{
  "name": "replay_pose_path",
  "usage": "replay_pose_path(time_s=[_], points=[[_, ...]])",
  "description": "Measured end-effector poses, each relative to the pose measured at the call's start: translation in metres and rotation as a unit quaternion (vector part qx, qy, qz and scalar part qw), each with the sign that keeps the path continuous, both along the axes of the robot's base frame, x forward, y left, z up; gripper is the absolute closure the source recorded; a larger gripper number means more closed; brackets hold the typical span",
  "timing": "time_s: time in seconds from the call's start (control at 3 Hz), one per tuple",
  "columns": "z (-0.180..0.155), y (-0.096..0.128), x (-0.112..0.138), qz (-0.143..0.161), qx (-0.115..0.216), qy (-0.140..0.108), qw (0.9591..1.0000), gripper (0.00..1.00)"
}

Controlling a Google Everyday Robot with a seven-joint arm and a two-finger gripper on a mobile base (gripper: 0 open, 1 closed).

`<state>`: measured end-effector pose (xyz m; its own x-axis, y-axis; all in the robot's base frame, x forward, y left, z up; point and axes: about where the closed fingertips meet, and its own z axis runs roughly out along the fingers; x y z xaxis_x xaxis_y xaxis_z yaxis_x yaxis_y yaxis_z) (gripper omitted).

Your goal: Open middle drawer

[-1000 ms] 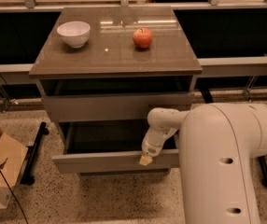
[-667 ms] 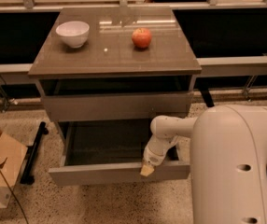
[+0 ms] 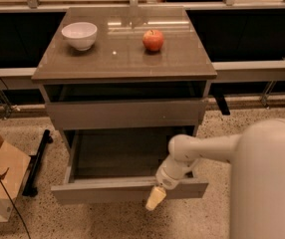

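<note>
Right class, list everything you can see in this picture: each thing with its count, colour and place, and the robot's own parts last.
cabinet: one, grey-brown, centre of the view
bowl: one, white, left side of the cabinet top
apple: one, red, on the cabinet top, right of the bowl
upper drawer front: one, grey-brown, just under the cabinet top
middle drawer: one, grey-brown front with a dark box, pulled out below the upper drawer front
cardboard box: one, brown, on the floor at the left
black bar: one, on the floor beside the cardboard box
robot arm: one, white, coming in from the right
end effector: one, tan-tipped, at the middle drawer's front edge
</note>
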<state>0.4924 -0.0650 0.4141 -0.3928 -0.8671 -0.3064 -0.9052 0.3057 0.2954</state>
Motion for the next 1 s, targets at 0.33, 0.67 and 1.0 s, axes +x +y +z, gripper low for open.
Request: replay_pose_path(time_s=[0.33, 0.67, 1.0], points=[[0.002, 0.000, -0.003, -0.008, 0.004, -0.001, 1.0000, 0.00], [-0.001, -0.013, -0.050, -0.048, 0.008, 0.011, 0.9988, 0.00], [0.003, -0.014, -0.049, -0.048, 0.008, 0.011, 0.9988, 0.00]])
